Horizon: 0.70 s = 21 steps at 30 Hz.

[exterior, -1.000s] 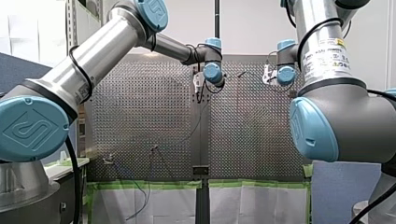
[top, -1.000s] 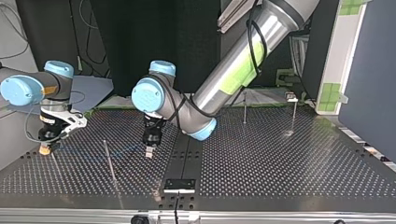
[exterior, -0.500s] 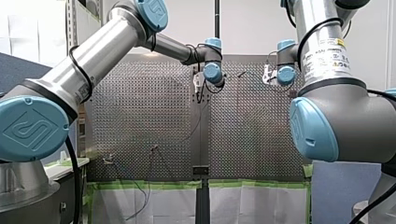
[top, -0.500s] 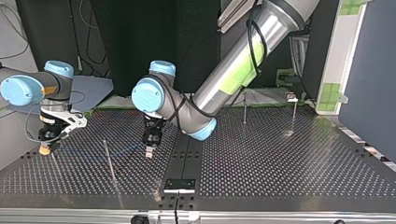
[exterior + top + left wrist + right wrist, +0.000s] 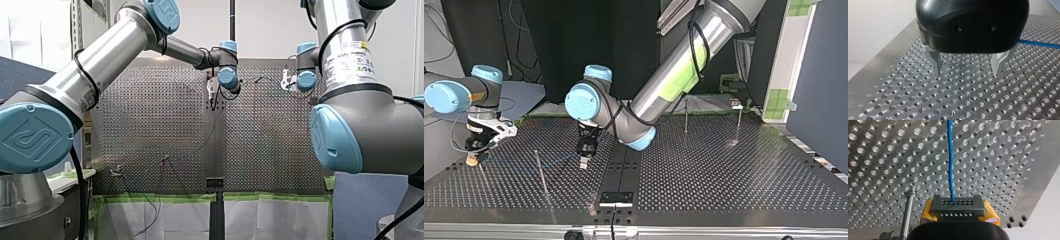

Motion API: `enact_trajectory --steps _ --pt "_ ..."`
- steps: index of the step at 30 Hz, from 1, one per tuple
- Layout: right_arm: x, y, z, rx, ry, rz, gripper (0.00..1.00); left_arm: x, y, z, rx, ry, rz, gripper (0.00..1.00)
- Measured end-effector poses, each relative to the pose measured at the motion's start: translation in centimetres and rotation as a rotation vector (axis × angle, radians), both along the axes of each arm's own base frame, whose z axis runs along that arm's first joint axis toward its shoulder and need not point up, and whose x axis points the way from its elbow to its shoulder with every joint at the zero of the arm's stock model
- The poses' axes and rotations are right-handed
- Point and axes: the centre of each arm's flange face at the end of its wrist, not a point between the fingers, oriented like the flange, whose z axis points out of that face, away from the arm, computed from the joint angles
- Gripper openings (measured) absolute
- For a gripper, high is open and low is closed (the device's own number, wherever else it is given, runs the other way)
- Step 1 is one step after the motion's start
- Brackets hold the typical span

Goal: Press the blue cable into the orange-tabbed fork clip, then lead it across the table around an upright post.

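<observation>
Pinching the blue cable's dark grey block between yellow pads (image 5: 927, 211), my right gripper (image 5: 957, 206) sits near the table's (image 5: 1023, 170) edge; my left gripper (image 5: 966, 73) hovers spread nearer its middle.

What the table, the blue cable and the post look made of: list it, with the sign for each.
The table: bare metal, likely aluminium; brushed grey sheen, drilled holes. The blue cable: likely plastic-sheathed; smooth, even colour. The post: polished metal, perhaps steel; bright glints.
</observation>
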Motion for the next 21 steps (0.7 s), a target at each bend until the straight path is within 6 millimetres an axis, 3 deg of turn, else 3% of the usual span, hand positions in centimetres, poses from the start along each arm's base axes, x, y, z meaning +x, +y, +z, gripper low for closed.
enact_trajectory --steps 6,14,21 --pt "-0.3 -0.2 -0.4 0.012 0.004 0.0 0.0 0.0 -0.1 0.0 -0.002 -0.002 -0.001 1.0" --pt "-0.4 -1.1 -4.1 0.079 0.015 0.003 0.0 -0.1 -0.1 0.0 -0.002 -0.002 -0.001 1.0" --pt "-0.4 -1.2 -4.6 0.087 0.016 0.003 0.0 -0.1 -0.1 0.0 -0.002 -0.002 -0.002 1.0"
